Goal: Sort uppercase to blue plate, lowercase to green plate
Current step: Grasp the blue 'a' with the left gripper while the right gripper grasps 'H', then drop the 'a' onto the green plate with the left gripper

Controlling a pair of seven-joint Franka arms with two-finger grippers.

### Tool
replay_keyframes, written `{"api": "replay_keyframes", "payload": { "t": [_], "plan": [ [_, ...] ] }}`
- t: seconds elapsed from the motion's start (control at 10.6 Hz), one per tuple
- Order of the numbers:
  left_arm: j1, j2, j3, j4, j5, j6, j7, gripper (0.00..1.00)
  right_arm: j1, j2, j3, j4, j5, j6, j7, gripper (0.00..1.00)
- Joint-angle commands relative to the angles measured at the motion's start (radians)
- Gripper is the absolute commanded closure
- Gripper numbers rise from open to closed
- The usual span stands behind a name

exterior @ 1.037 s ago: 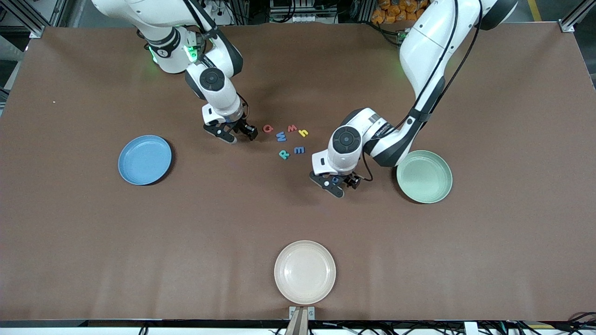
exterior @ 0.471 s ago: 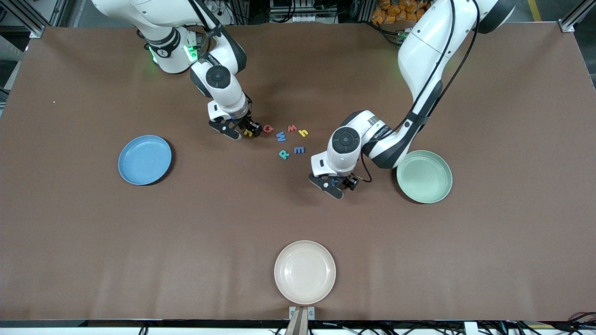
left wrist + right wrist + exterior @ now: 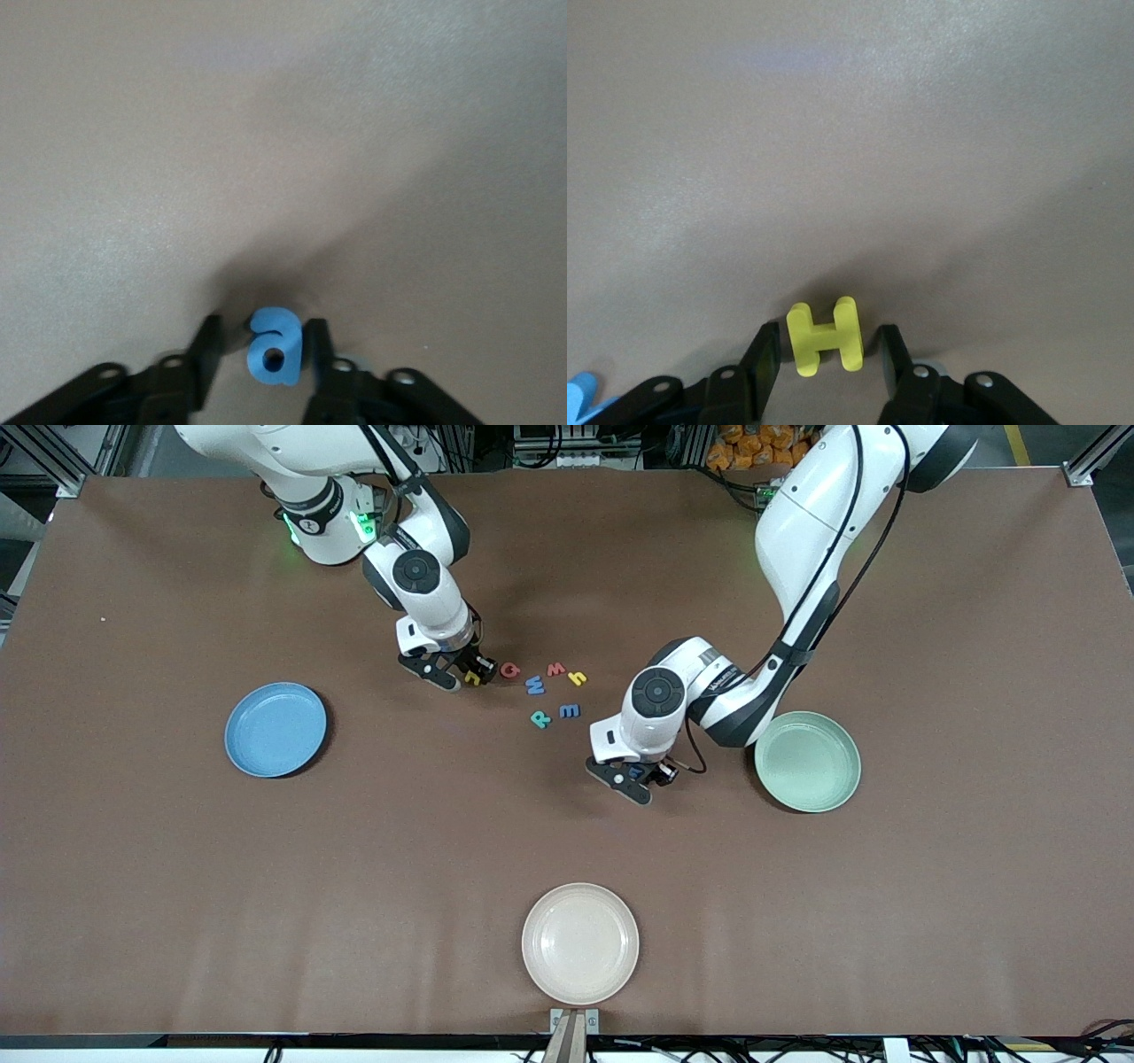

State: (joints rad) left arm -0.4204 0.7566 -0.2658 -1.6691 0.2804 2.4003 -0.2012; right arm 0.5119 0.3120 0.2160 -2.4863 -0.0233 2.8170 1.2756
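Note:
My right gripper (image 3: 464, 676) is open, low at the table, its fingers on either side of the yellow H (image 3: 472, 678), which lies flat beside the red Q (image 3: 509, 670). In the right wrist view the H (image 3: 824, 335) sits between the fingers with gaps on both sides. My left gripper (image 3: 640, 778) is open, low around the blue a, nearer the camera than the other letters. Red w (image 3: 555, 669), yellow h (image 3: 577, 678), blue W (image 3: 535, 685), teal R (image 3: 540, 718) and blue m (image 3: 570, 710) lie grouped mid-table. The blue plate (image 3: 275, 729) and green plate (image 3: 807, 761) hold nothing.
A cream plate (image 3: 580, 943) sits near the table's front edge, close to the camera. The blue plate is toward the right arm's end, the green plate toward the left arm's end, just beside the left arm's wrist.
My right gripper moved toward the letters and came down around the yellow H. My left gripper shifted slightly and sank lower around the blue a.

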Motion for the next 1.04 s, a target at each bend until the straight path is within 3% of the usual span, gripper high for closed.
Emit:
{"api": "replay_keyframes", "payload": {
  "t": [0.0,0.19,0.38,0.75,0.94],
  "plan": [
    [0.003,-0.005,0.005,-0.001,0.033,0.013,-0.032,1.0,-0.027,0.009,0.02,0.01,-0.018,0.01,0.002,0.5],
    [0.034,-0.067,0.005,-0.024,0.033,-0.018,-0.026,1.0,-0.029,0.009,0.02,0.015,-0.047,0.01,0.004,0.5],
    [0.139,-0.227,-0.025,-0.099,0.019,-0.12,-0.014,1.0,-0.039,0.009,0.02,0.015,-0.066,0.01,0.004,0.54],
    [0.308,-0.428,-0.05,-0.152,0.0,-0.455,-0.012,1.0,-0.042,0.01,0.02,0.015,-0.084,0.01,0.002,0.65],
    [0.402,-0.48,-0.05,-0.236,0.0,-0.469,-0.012,1.0,-0.044,0.012,0.02,0.015,-0.092,0.01,0.002,0.68]
  ]
}}
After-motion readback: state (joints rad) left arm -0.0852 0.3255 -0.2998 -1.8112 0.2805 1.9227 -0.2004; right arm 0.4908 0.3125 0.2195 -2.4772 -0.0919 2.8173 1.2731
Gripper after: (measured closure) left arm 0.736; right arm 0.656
